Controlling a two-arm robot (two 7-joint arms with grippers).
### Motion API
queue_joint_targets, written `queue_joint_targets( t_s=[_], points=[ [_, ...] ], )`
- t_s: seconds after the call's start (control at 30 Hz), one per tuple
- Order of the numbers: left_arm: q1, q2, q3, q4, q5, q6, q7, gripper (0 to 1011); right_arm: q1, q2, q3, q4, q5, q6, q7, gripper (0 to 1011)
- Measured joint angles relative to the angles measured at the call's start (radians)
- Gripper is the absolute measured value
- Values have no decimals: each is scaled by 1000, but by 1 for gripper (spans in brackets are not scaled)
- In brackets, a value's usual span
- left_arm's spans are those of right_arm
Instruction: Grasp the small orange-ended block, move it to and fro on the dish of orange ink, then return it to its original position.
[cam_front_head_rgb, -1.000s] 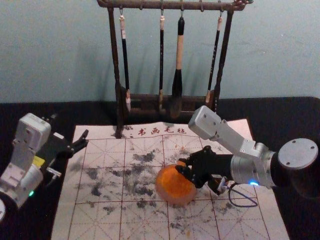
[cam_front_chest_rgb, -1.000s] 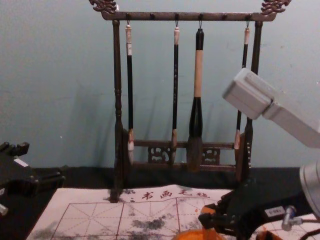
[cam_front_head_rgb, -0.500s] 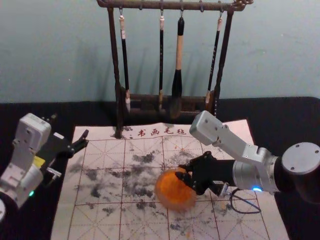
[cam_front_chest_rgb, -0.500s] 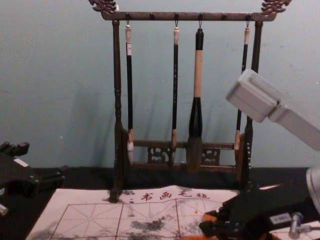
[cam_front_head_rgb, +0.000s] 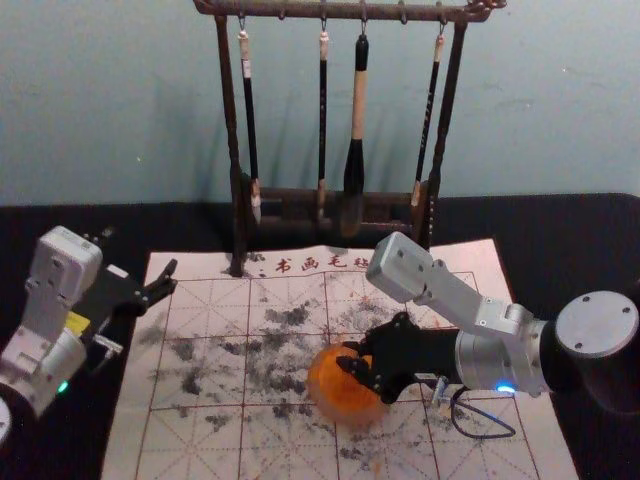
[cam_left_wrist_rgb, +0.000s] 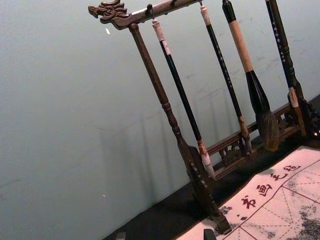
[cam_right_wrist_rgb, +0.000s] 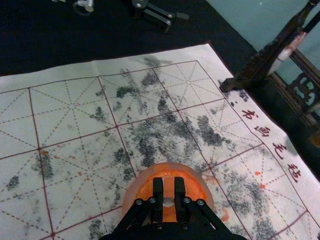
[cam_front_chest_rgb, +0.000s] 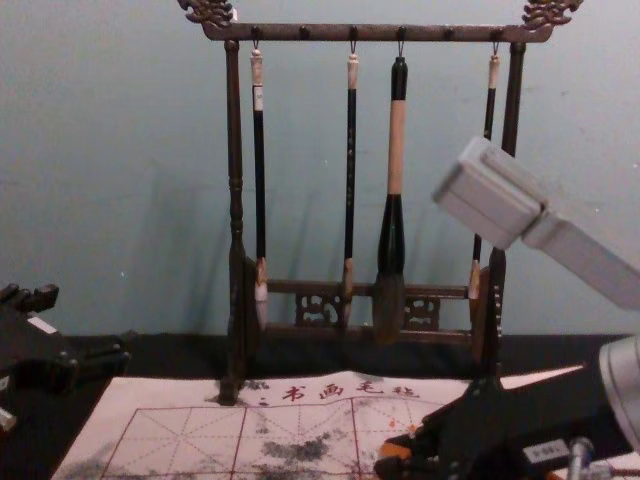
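My right gripper is over the dish of orange ink, which lies on the calligraphy mat. In the right wrist view, the gripper is shut on the small block, its two fingers pressed to the block's sides. Orange ink surrounds the block in that view; whether its lower end touches the ink cannot be told. An orange part of the block shows at the fingertips in the chest view. At the far left, my parked left gripper stands open; its fingertips show wide apart in the left wrist view.
The gridded mat carries grey ink smudges and a few orange spots. Behind it stands a dark wooden rack with several hanging brushes, the thick one near the middle. Black cloth covers the table around the mat.
My right gripper has moved a little to the left and toward the robot with the block. The dish has shifted slightly the same way. The left arm has stayed still.
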Motion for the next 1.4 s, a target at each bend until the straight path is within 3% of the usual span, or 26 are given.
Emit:
queue_joint_targets(
  t_s=[0.57, 1.0, 1.4],
  points=[
    [0, 0, 0, 0, 0, 0, 0, 1001, 9, -20, 0, 3, 20, -3, -14, 82],
    [0, 0, 0, 0, 0, 0, 0, 1001, -34, -18, 79, -41, 89, 61, -83, 82],
    [0, 0, 0, 0, 0, 0, 0, 1001, -130, 62, 180, -159, 156, 100, -146, 82]
  ],
)
